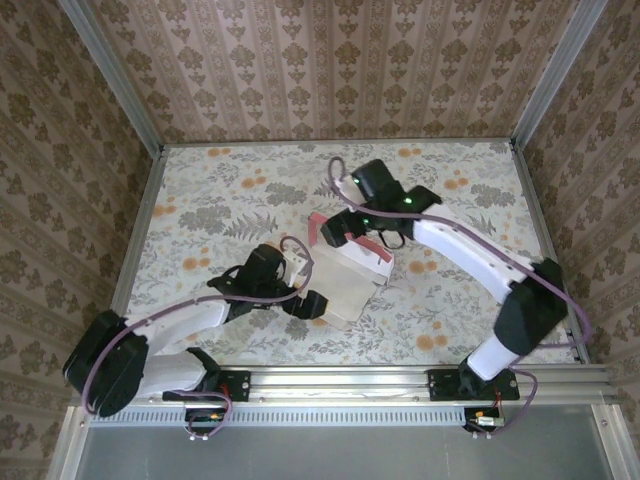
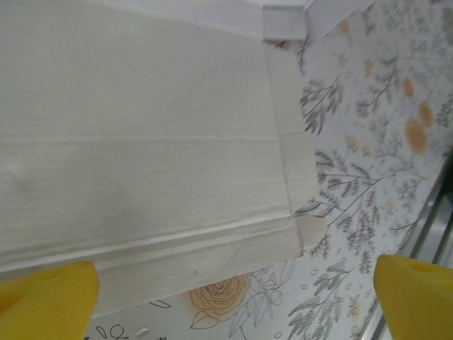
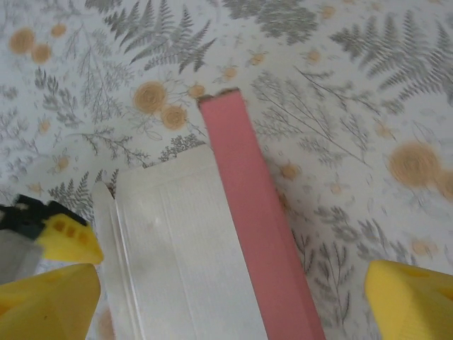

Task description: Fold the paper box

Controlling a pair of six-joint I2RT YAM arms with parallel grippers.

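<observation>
**Pale panel under spread jaws**

The paper box (image 2: pixel 141 120) fills centre to 10 o'clock, whitish inside up, creases toward 6 o'clock. The left gripper (image 2: pixel 232 297) has its yellow fingertips (image 2: pixel 46 301) wide apart at 7 and 5 o'clock; floral table (image 2: pixel 368 142) at 3 o'clock.

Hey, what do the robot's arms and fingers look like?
The left arm and right arm have white links, black joints and a purplish cable along each. A green light glows on the right wrist. The fingers are bright yellow.
</observation>
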